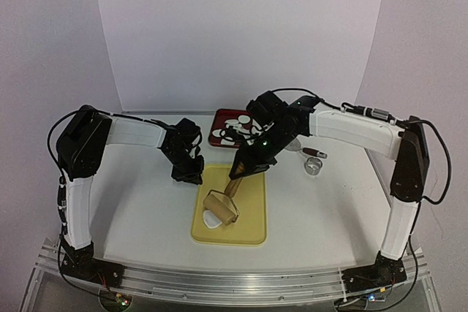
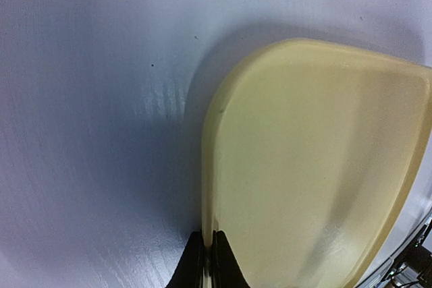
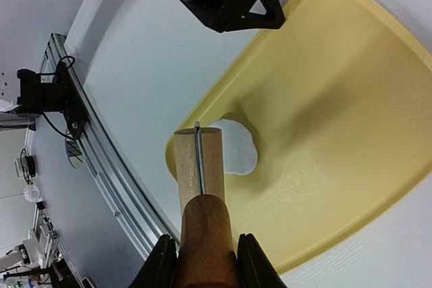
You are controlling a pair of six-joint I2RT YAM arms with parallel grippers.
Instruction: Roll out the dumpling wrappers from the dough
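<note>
Rolling pin (image 1: 221, 206) on yellow board (image 1: 252, 213); red tray (image 1: 217, 131) behind, ring cutter (image 1: 314, 166) rt.

1. The rolling pin (image 3: 200, 160) covers part of the dough (image 3: 237, 148) on the board (image 3: 337, 99).
2. The right fingers (image 3: 160, 268) on the pin's handle are cut off by the picture's bottom edge.
3. Of the left fingers (image 2: 191, 274), only the tips show, at the board's rim.
4. Beyond the board, the right arm (image 1: 344, 129) hides some wrappers (image 1: 238, 123) in the red tray (image 1: 218, 133); their number is unclear.
5. Right of the board, a metal ring cutter and a small tool with a handle are on the desk (image 1: 131, 202).
</note>
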